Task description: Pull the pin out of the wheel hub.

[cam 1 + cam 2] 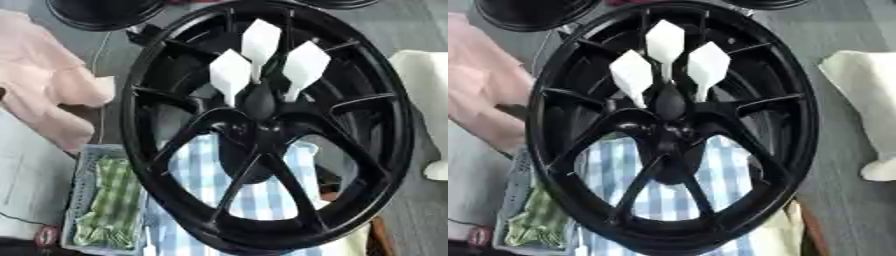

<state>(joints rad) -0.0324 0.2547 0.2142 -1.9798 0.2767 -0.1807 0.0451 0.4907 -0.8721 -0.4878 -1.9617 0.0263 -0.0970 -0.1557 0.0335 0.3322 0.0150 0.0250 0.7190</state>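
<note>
Pin standing in the middle of the wheel hub, just above the point where the spokes meet. Dark, drop-shaped body, hard to separate from the black metal behind it. Three white diamond-shaped fins spread above it like a fan, each on a thin stem running down to the dark body. Lower end of the pin lost against the black centre; cannot tell how deep it sits.

Wheel hub large, black, tilted, filling most of both views. Top edge of the rim cut off by the frame, bottom edge nearly so.

Through the lower openings between the spokes, a blue and white checked cloth, partly covered by the spokes.

To the left of the rim, a pale basket holding a green checked cloth, cut off at the bottom. Above it, a pink cloth. At the top left, part of another dark round thing. To the right, on the grey surface, a cream-white object, cut off by the edge.

Left hand and right hand in neither view; fingers apart or together, cannot tell.
</note>
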